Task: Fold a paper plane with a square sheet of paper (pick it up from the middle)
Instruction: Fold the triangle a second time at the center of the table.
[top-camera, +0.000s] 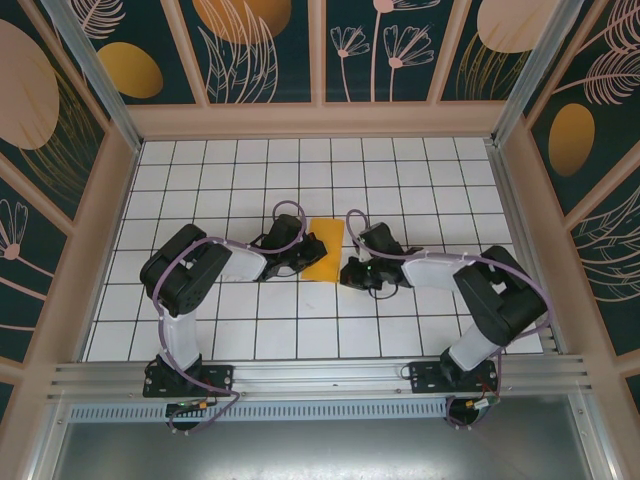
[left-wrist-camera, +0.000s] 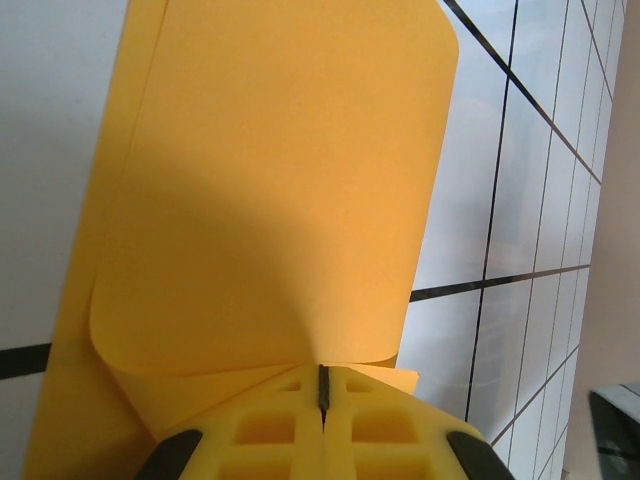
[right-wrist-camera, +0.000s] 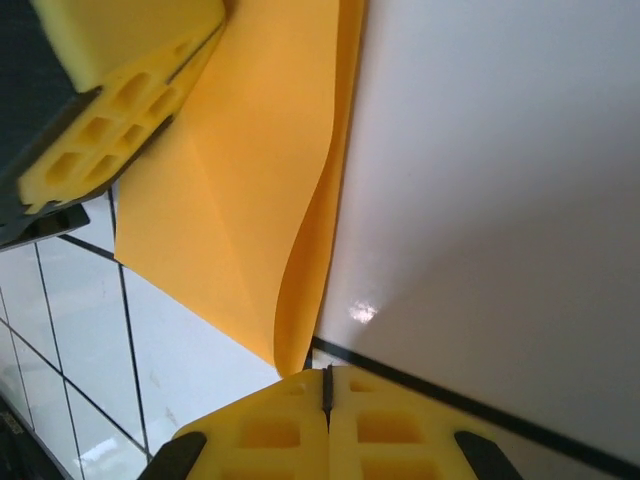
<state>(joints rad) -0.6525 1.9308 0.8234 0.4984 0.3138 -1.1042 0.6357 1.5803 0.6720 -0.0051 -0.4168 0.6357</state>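
The square sheet of paper lies orange-yellow at the middle of the grid table, folded over on itself into a narrow upright rectangle. In the left wrist view its upper flap is broad with rounded corners, and its wide lower edge runs across at the tips of my left gripper, which is shut on it. From the top view the left gripper sits at the sheet's left edge. My right gripper is shut at the lower right corner. In the right wrist view the curled paper edge ends just left of the right gripper's closed tips.
White tiles with black grid lines surround the sheet. Wooden walls with dark patterned panels fence the table on three sides. An aluminium rail runs along the near edge by the arm bases.
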